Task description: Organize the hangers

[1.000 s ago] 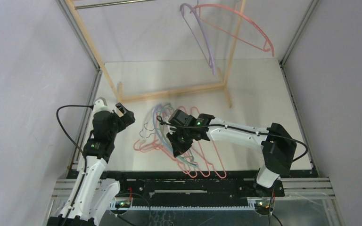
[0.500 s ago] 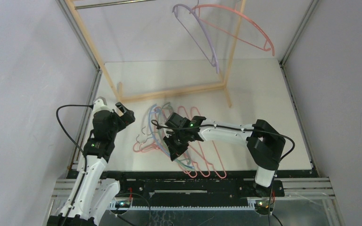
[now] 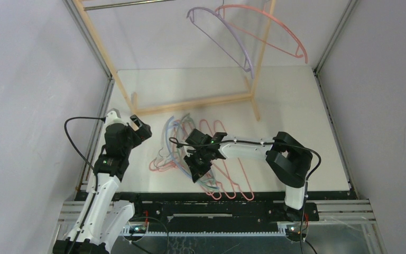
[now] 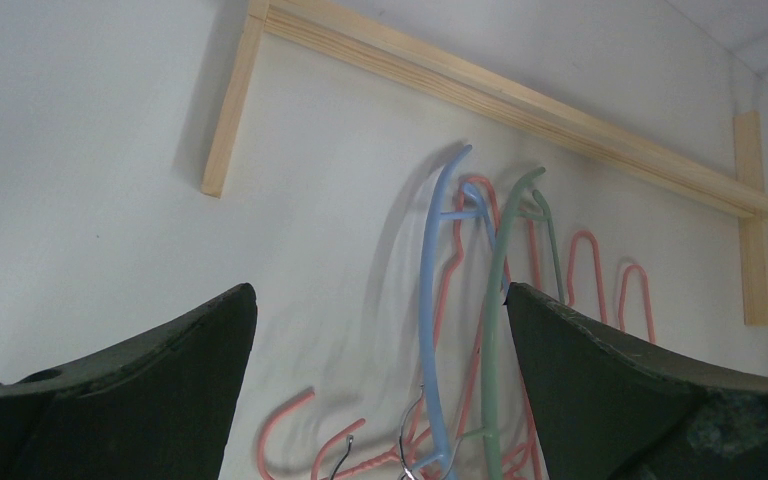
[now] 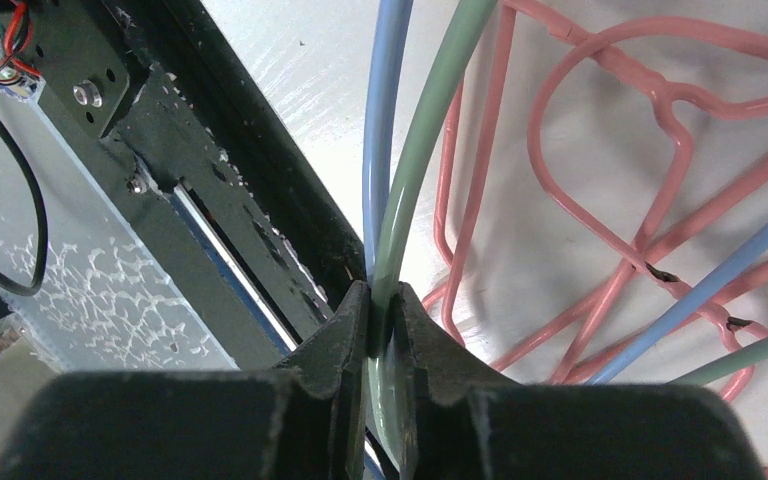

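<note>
Two hangers hang from the rail (image 3: 132,4) of the rack (image 3: 190,104): a lavender hanger (image 3: 219,37) and a pink hanger (image 3: 275,29). The rest lie in a tangled pile (image 3: 227,182) on the desk (image 3: 296,116), between the rack's base bar and the near edge, so most of the job seems left to do.

The right fingers (image 3: 196,172) are down on the pile, clamped on the green hanger (image 5: 430,150) near the desk's front edge. The left fingers (image 3: 140,128) stand wide apart and hold nothing, just left of the pile.

A blue hanger (image 5: 385,120) runs right alongside the green one at the grip, and pink wires cross beneath, so the green one will likely snag or drag its neighbours when lifted. The rack's base bar lies between the pile and the rail.
</note>
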### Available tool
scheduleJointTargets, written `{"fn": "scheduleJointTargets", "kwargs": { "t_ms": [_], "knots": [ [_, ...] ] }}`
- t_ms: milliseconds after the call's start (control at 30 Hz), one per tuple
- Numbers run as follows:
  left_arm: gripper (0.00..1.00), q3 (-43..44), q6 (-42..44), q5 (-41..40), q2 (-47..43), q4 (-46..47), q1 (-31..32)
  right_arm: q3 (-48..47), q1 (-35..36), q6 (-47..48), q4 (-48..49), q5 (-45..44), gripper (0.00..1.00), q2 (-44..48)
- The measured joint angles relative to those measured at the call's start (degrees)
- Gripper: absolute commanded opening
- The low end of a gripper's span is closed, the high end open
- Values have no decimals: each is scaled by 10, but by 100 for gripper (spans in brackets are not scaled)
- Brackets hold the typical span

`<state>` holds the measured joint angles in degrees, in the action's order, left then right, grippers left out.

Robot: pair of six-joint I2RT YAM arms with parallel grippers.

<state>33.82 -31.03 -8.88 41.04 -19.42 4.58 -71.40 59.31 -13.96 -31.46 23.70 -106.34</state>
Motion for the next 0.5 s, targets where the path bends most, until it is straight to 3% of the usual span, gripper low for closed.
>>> {"fn": "scheduleJointTargets", "kwargs": {
  "t_ms": [367,500],
  "knots": [
    [100,0,0,0,2,0,-1,0,-10,0,8,24,27,-14],
    [100,0,0,0,2,0,-1,0,-11,0,10,20,21,-21]
  ]
}}
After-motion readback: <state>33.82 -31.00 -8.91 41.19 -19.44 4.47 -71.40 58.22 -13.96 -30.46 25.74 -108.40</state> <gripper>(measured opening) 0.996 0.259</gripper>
